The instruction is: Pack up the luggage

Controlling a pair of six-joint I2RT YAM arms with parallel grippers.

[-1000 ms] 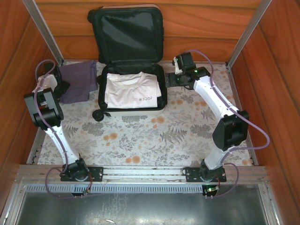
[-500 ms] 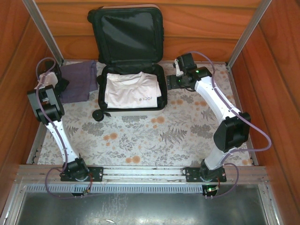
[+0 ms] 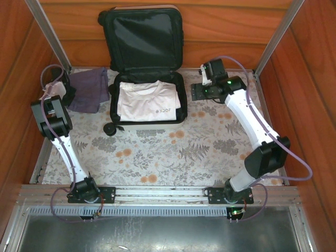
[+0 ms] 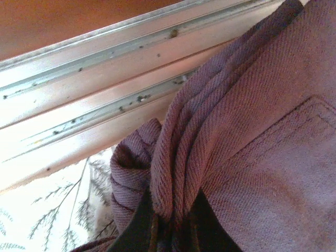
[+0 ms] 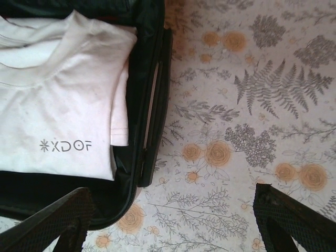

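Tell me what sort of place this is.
Probably a robot test cell: wooden walls box in a floral-covered table, two arms stand bolted to an aluminium rail, and the luggage lies open.

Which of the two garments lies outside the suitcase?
The purple garment, on the table left of the suitcase, its edge pinched by the left gripper. The white shirt lies inside.

Folded mauve twill garment [image 3: 86, 89] at far left corner of floral-printed tablecloth [image 3: 157, 152], bunched beside aluminium rail [image 4: 105, 68]. Folded white T-shirt [image 3: 147, 101], grey "XDOF" print, near middle of far edge. Wooden walls [image 3: 236, 26] around.
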